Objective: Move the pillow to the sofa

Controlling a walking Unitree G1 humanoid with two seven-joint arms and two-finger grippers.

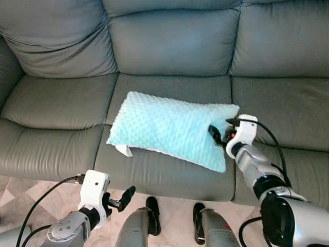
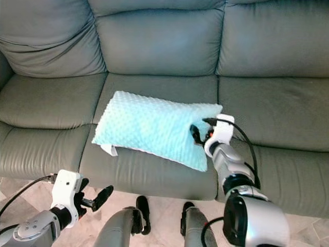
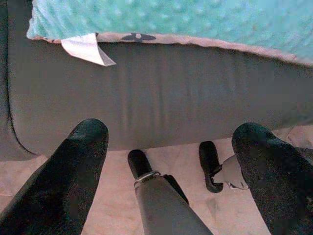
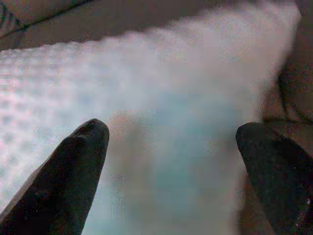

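While the pillow (image 1: pixel 172 127) lies flat on the middle seat of the sofa (image 1: pixel 56 100), my right gripper (image 1: pixel 220 135) sits at its near right end, fingers spread wide with the dimpled aqua fabric between them. In the right wrist view the two black fingertips (image 4: pixel 73 161) stand well apart and the pillow is a pale blur just past them; I am not clamped on it. The pillow is tilted across the cushion, one corner toward the seat's back at my left, the other end reaching the seam with the right seat. A white tag (image 3: pixel 87 48) sticks out from its near left corner onto the seat.

My left gripper (image 1: pixel 119 199) is held up in front of the sofa's seat and well apart from the pillow, its fingers also spread and holding nothing. Past them the left wrist view shows the seat front, the floor (image 3: pixel 117 196) and my feet (image 3: pixel 211 164).
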